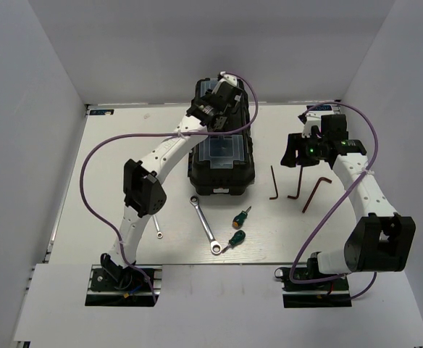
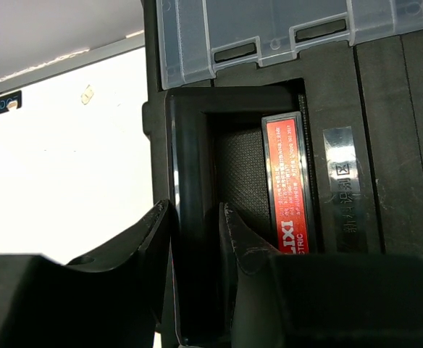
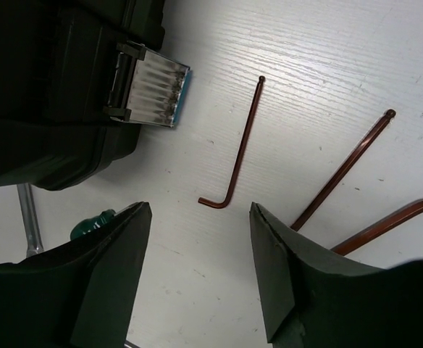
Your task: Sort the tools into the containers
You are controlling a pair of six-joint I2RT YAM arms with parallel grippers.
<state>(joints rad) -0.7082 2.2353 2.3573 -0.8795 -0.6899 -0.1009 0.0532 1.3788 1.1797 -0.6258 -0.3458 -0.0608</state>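
Left pincer clamps toolbox handle; right pincer spread above hex keys.

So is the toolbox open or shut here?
Shut: the toolbox lid lies flat, clear organisers on top, nothing of the inside showing.

toolbox black, organiser lids clear with a bluish tint; handle glossy black, red label with white print, fine mesh texture in the recess; latch ribbed silver, blue edge; hex keys reddish-brown; wrenches silver; screwdrivers green handles, orange ends; table white, faint wood grain; cables purple; arms white with black joints; left gripper and right gripper black
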